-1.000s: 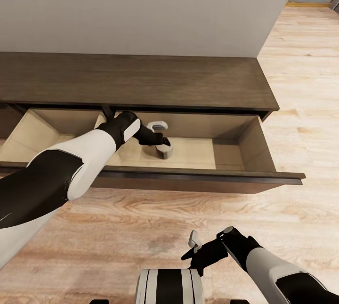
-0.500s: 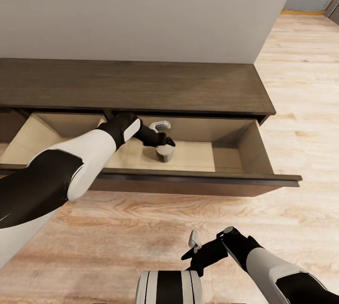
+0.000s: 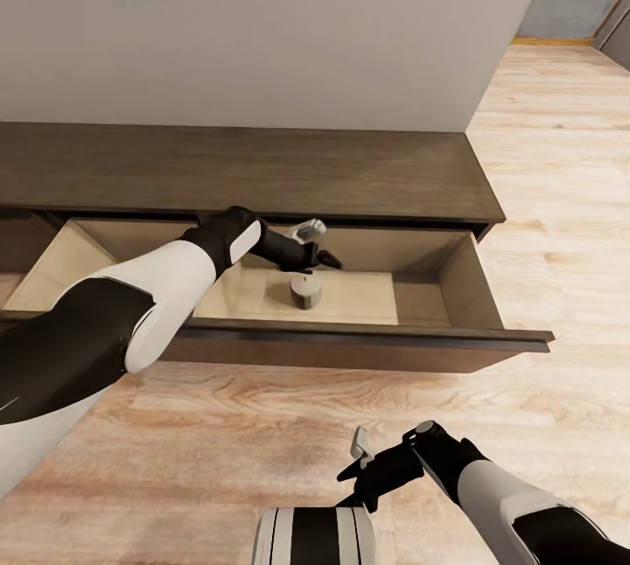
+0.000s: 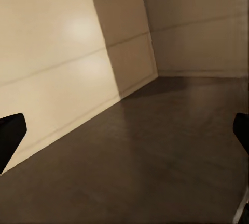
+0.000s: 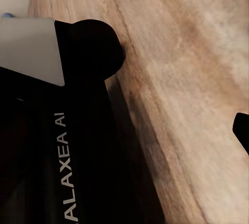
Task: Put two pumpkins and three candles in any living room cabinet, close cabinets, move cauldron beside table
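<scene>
One short off-white pillar candle (image 3: 304,290) stood upright on the beige floor of the pulled-out drawer (image 3: 420,285), directly beneath my left gripper (image 3: 317,243) and apart from it, with a clear gap between its top and the fingers. Nearest to me, my right gripper (image 3: 360,458) hung low over the light wooden plank floor (image 3: 219,425), just beside the robot's white-and-black trunk (image 3: 315,534). Its pale wrist part pointed up and nothing sat between its fingers, but I could not tell how wide it stood. In the right wrist view the black housing (image 5: 67,146) with white lettering lay against the floor planks. Farther out, my left arm (image 3: 131,303) reached over the drawer's dark front edge. The left gripper was released, fingers spread and holding nothing; in the left wrist view its two dark fingertips (image 4: 9,135) sat at opposite edges with bare drawer floor between them. Beyond that gripper ran the long, low dark brown wooden cabinet (image 3: 262,167), and behind it the plain pale wall (image 3: 262,23).
</scene>
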Tool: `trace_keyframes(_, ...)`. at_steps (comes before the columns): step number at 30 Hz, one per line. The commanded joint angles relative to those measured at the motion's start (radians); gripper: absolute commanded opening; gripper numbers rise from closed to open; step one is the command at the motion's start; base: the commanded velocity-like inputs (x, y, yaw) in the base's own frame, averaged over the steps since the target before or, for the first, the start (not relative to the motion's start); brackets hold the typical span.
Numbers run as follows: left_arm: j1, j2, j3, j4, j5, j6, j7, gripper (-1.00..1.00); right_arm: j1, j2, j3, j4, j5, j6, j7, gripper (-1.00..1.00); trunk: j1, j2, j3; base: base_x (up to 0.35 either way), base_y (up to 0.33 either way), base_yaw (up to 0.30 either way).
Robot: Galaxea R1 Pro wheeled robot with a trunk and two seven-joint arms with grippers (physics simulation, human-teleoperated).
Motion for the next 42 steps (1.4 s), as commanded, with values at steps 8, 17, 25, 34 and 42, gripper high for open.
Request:
trace_keyframes(8, -0.001, 0.000, -0.009, -0.001, 0.008, 0.004, -0.131, 1.00, 0.001, 0.000, 0.010, -0.001, 0.003, 0.008, 0.007, 1.00, -0.003, 0.001, 0.026, 0.000, 0.000, 0.000)
trace_keyframes(17, -0.001, 0.000, -0.009, -0.003, 0.010, -0.004, -0.276, 1.00, 0.001, 0.000, 0.010, -0.001, 0.003, 0.008, 0.007, 1.00, -0.007, 0.003, 0.061, 0.000, 0.000, 0.000)
trace_keyframes(25, -0.001, 0.000, 0.000, -0.043, 0.029, -0.014, -0.364, 1.00, 0.001, -0.005, 0.007, -0.001, -0.004, 0.004, 0.005, 1.00, -0.010, 0.005, 0.080, 0.000, 0.000, 0.000)
trace_keyframes(34, -0.001, 0.000, 0.000, -0.141, 0.095, -0.024, -0.330, 1.00, 0.001, -0.008, 0.005, 0.028, -0.010, -0.042, -0.047, 1.00, -0.013, 0.006, 0.108, 0.000, 0.000, 0.000)
trace_keyframes(42, -0.001, 0.000, -0.003, -0.150, 0.096, -0.026, -0.248, 1.00, 0.001, -0.007, 0.005, 0.041, -0.025, -0.068, -0.066, 1.00, -0.013, 0.006, 0.108, 0.000, 0.000, 0.000)
